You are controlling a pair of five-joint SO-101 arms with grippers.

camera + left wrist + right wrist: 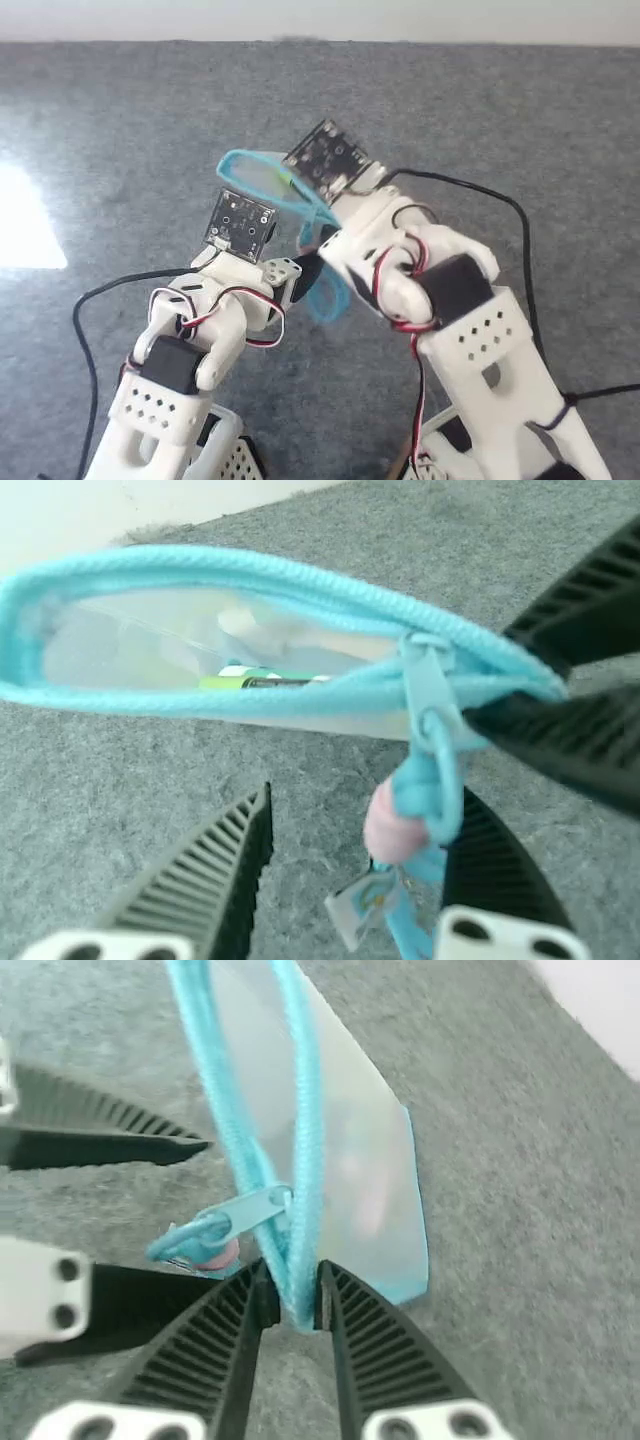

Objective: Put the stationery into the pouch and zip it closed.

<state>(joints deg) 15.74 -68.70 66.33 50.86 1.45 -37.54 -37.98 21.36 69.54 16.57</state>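
**A:** Where is the pouch, and what holds it?

**B:** The see-through pouch [130, 640] has a light blue zip edge. The right gripper [295, 1275] pinches it at one end, black fingers narrowed tight on the blue edge. The pouch stretches away from those fingertips.

**A:** And the other arm?

**B:** The left gripper [365, 810] stands wide, gripping nothing, close to the pouch's held end. The zipper slider [425, 675] sits just beside the right gripper's tips, and the mouth gapes along the rest. A pink charm [395, 820] on the pull hangs between the left gripper's spread fingers.

**A:** Anything inside?

**B:** A green item [265, 680] and some pale shapes, too blurred to name. A grey table [120, 120] lies below both grippers.
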